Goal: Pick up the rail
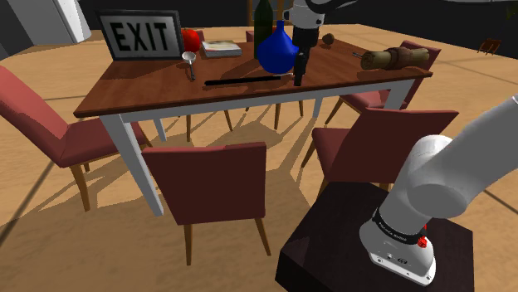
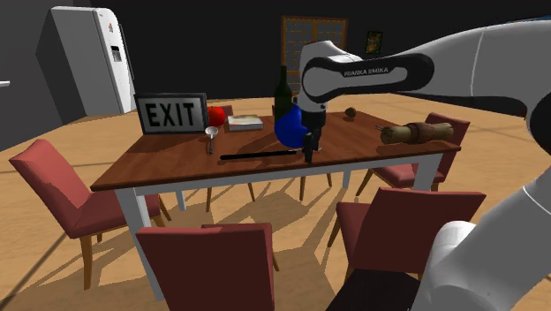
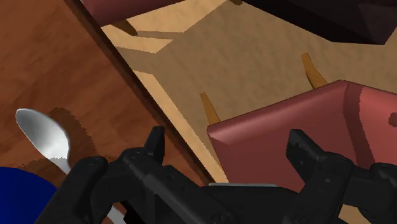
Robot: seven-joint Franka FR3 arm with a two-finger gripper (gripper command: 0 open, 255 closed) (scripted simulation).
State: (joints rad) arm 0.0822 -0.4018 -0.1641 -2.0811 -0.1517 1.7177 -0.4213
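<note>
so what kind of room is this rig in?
Probably a home dining area: a wooden table ringed by red chairs, with a white fridge behind it.

In your shoulder view the top edge cuts off the dark green bottle [image 1: 263,15] at its top, and the blue vase [image 1: 276,50] covers its base; the EXIT sign [image 1: 143,35] hides part of the red object [image 1: 192,39], so you cannot tell what it is; the stand [image 1: 328,240] runs off the bottom edge; one end of the rail [image 1: 241,80] lies just beside the gripper [image 1: 300,80], whether touching you cannot tell; in the wrist view the fingers [image 3: 153,156] cover the silver utensil [image 3: 41,130] at its handle, and the edge crops the vase to a corner
</note>
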